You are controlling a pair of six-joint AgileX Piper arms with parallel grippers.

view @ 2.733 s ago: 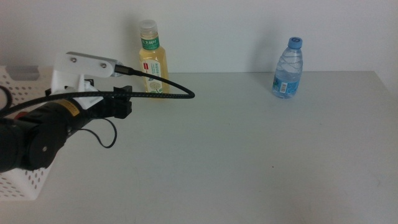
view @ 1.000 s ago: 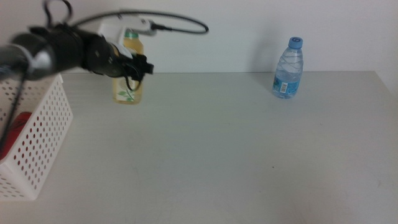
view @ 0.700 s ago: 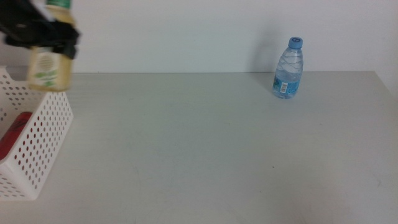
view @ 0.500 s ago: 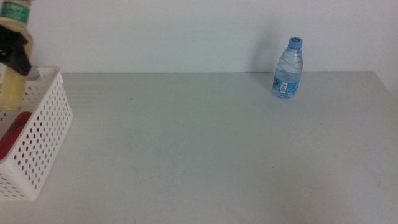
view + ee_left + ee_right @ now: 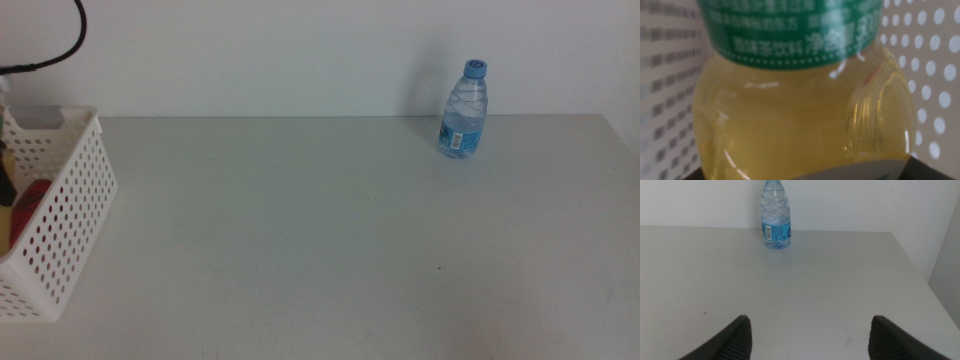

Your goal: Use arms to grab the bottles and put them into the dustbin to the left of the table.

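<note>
Left wrist view: the left gripper point(image 5: 805, 176) clasps the yellowish bottle point(image 5: 805, 115) inside the dustbin point(image 5: 935, 75).

Water bottle point(image 5: 464, 110): clear, blue cap, blue-white label; upright at the counter's point(image 5: 340, 230) far edge, right of centre, by the wall.
Yellow bottle point(image 5: 805, 105): yellowish liquid, green label; fills the left wrist view, perforated bin wall close behind it.
Red can point(image 5: 28, 199): lies inside the bin, partly hidden.
Bin point(image 5: 60, 225): white, round holes, at the counter's left edge.
</note>
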